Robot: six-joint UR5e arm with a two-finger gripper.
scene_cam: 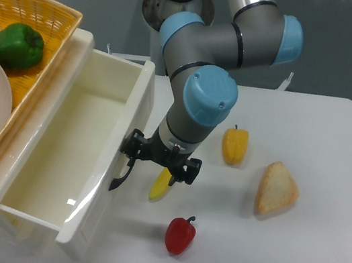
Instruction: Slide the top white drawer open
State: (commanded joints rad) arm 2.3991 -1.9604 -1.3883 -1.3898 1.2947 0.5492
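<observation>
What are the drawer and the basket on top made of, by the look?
Drawer: looks like glossy cream-white plastic, given the sharp light reflections on its floor and its smooth moulded walls. Basket: yellow woven lattice, wicker or plastic imitation; the open weave shows, but the fibre cannot be told.

No text, label, brand, number or sign can be read anywhere

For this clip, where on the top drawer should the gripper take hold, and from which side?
Grip the curved black handle on the front of the top white drawer. It stands off the glossy front panel, the only graspable feature. Approach from the table side, where the gripper is now, fingers either side of the bar.
</observation>
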